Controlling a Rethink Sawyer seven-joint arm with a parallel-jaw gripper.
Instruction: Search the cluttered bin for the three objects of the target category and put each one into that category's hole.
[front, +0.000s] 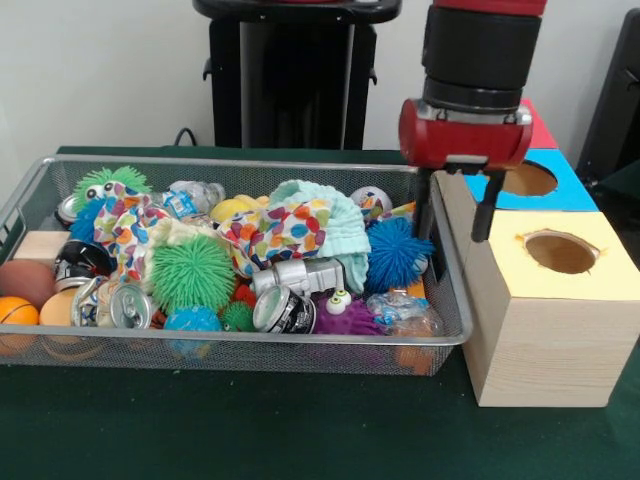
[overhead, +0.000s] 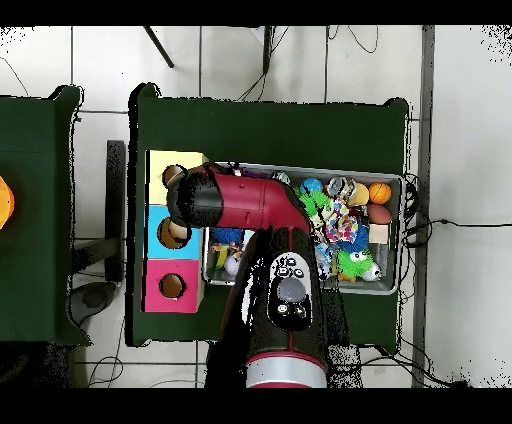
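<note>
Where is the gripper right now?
In the front view, the gripper hangs at the right, open and empty, between the bin and the yellow-topped box, over the box's left edge.

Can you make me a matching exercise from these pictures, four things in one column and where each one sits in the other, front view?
Things:
1. green spiky ball
2. orange ball
3. yellow-topped box
4. gripper

Places:
A. outside the bin, to its right
B. inside the bin, at its far left end
C. above the gap between the bin and the boxes
D. inside the bin, left of centre, above two cans

Pairs: 1-D, 2-B, 3-A, 4-C
</note>
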